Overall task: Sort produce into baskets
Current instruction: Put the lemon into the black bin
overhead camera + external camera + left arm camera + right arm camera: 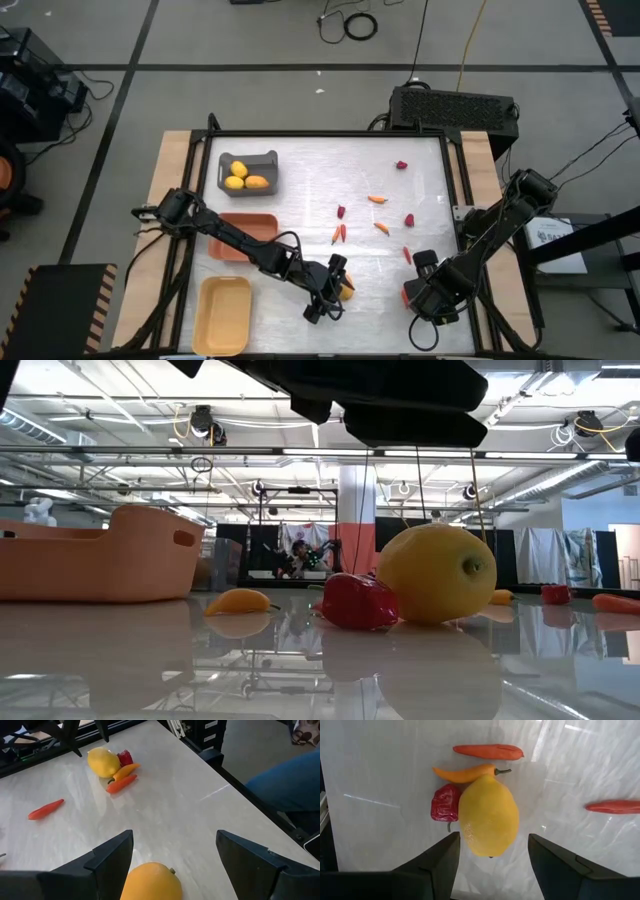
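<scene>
My left gripper (335,288) is open low over the table's near middle. A yellow-orange fruit (150,881) lies on the table below its fingers; I see no touch. My right gripper (422,292) is open at the near right, above a yellow lemon (488,817). The lemon lies on the table against a red piece (445,802) and an orange pepper-like piece (467,772), near a carrot (487,751). The grey basket (268,160) holds three yellow fruits. The orange basket (255,222) and the pale yellow basket (222,315) stand at the left.
Loose red pieces (401,165) (409,220) (341,211) and small carrots (377,199) (381,227) (338,234) lie scattered over the table's middle right. Another carrot (615,806) lies near the lemon. My left arm crosses over the orange basket's near edge.
</scene>
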You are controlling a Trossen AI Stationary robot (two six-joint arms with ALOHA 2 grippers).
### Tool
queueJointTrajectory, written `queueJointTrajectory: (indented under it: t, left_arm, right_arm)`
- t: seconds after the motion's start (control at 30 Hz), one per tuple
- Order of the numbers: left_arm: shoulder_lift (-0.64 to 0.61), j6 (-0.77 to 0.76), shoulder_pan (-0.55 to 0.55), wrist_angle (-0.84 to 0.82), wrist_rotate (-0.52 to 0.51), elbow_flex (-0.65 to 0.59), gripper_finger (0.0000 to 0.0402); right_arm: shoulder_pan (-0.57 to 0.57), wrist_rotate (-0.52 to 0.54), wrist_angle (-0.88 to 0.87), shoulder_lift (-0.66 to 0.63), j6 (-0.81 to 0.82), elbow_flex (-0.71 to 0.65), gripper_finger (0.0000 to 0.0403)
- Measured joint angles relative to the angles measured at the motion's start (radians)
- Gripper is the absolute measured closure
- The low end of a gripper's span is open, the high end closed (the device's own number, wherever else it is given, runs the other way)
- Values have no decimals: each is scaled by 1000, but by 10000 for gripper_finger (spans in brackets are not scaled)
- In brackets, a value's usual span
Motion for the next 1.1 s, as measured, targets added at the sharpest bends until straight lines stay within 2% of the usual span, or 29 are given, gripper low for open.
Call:
queueJointTrajectory:
  t: [0.43, 1.1]
  left_arm:
    - [0, 1, 0, 14, 0, 0, 109]
    - [0, 2, 6, 13, 2, 0, 109]
  right_arm:
    - [0, -5, 61, 0, 61, -44, 178]
    - [0, -34, 183, -2, 53, -117, 179]
